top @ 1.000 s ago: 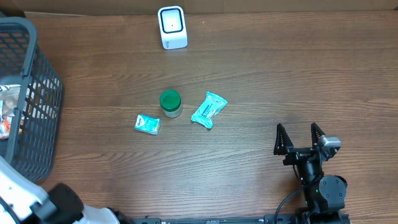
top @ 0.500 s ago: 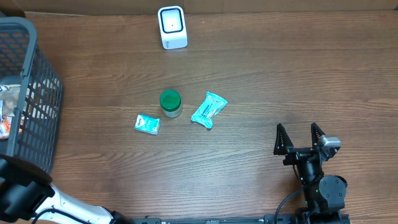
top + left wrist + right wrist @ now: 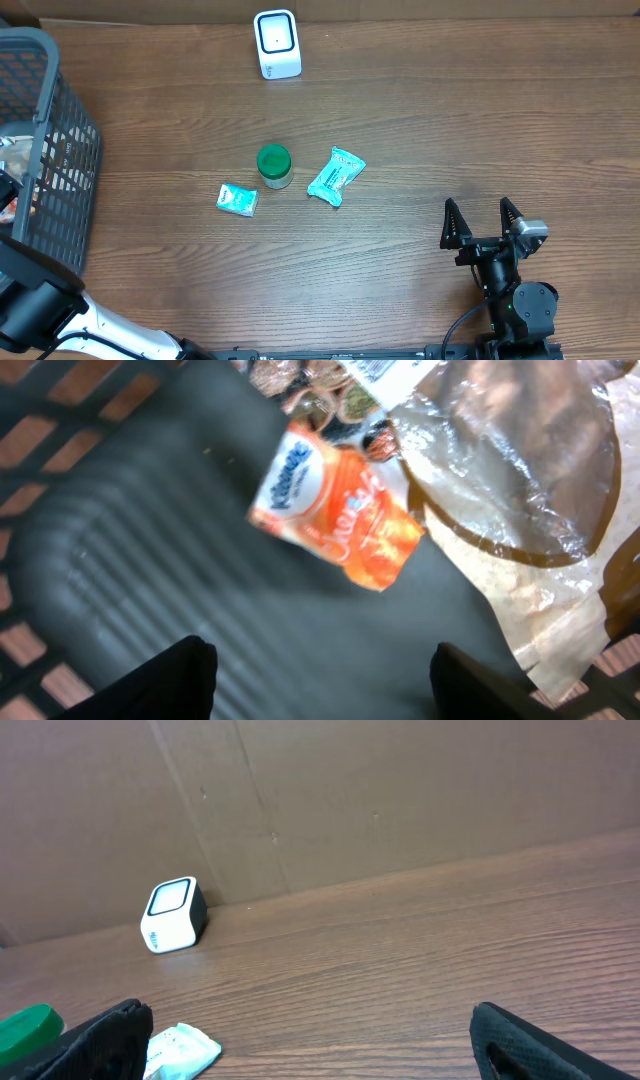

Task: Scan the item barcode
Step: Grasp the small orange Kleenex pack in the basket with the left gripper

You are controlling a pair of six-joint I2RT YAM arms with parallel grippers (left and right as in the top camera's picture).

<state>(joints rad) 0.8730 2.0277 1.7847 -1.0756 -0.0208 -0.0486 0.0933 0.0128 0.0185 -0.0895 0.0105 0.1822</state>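
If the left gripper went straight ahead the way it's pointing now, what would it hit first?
Probably the orange packet lying in the basket, straight ahead of the open left gripper. Depth is unclear, so it might touch the basket floor first.

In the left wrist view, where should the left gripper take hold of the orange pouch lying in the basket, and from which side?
Probably the white-printed end of the orange pouch, from straight above with the open left gripper. It lies flat and skewed; that end and its lower edge border bare basket floor, while the other end butts against the clear bag.
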